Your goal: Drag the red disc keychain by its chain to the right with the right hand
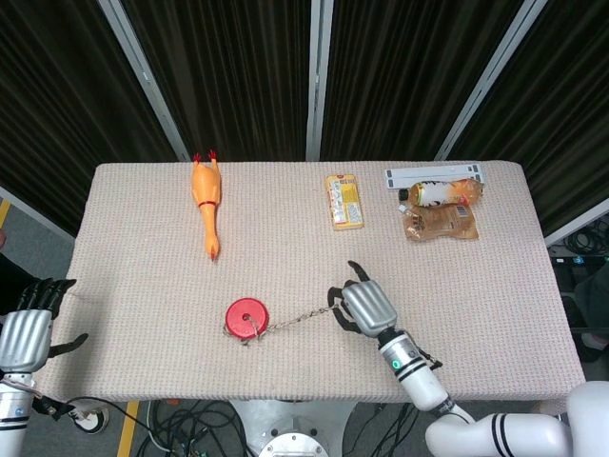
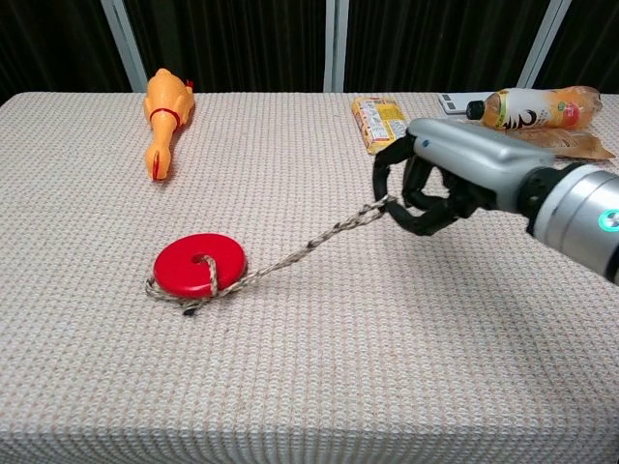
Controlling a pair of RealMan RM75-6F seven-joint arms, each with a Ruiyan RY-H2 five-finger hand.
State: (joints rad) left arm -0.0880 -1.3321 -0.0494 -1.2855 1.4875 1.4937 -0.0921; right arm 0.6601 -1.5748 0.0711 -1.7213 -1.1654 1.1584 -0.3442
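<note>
While the right robot hand [image 2: 426, 198] pinches the chain [image 2: 309, 246], the red disc keychain [image 2: 200, 264] lies on the desk [image 2: 309, 387] at its 8 o'clock, chain stretched straight between them.

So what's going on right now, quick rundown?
Right robot hand grips the chain, pulled taut. Red disc keychain flat on table, trailing behind. Left robot hand idle off the table edge. Nothing blocking the path right.
</note>
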